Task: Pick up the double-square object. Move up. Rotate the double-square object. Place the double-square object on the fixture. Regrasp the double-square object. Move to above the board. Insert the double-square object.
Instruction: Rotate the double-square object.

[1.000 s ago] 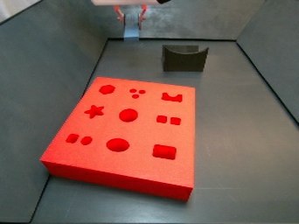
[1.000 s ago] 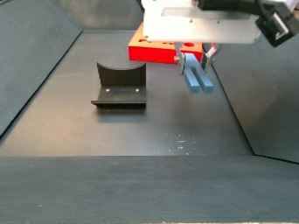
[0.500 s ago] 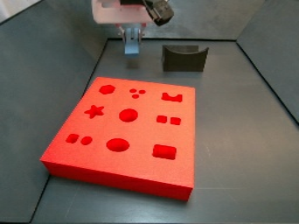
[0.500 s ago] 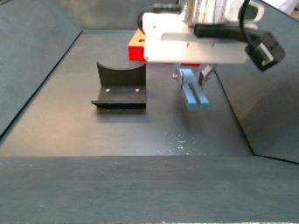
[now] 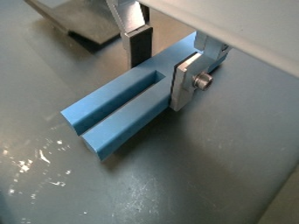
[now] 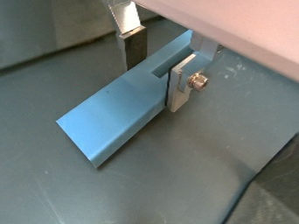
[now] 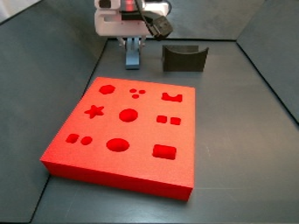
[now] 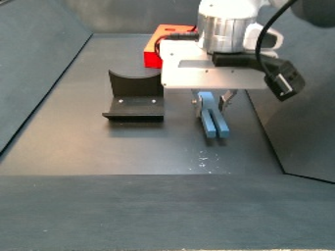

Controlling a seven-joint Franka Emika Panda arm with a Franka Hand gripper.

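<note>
My gripper point(image 7: 132, 39) is shut on the slate-blue double-square object point(image 7: 133, 54), which hangs below it between the fixture and the left wall. Both wrist views show the silver fingers point(image 5: 184, 80) clamping the block's sides near its middle, with my gripper point(image 5: 162, 66) across its slot. The long block point(image 6: 117, 122) is held just above the dark floor. From the side, the block point(image 8: 213, 118) lies about level under my gripper point(image 8: 210, 93), close to the floor. The dark fixture point(image 7: 184, 58) stands to one side, empty. The red board point(image 7: 122, 131) lies nearer the front.
The grey walls point(image 7: 47, 52) close in the floor on both sides. The fixture point(image 8: 132, 95) stands left of the block in a side view, with the board's edge point(image 8: 160, 51) behind my gripper. White scuffs point(image 8: 205, 157) mark the floor just past the block's tip.
My gripper has come down with the double-square object held in it, from high near the back wall to just above the floor beside the fixture.
</note>
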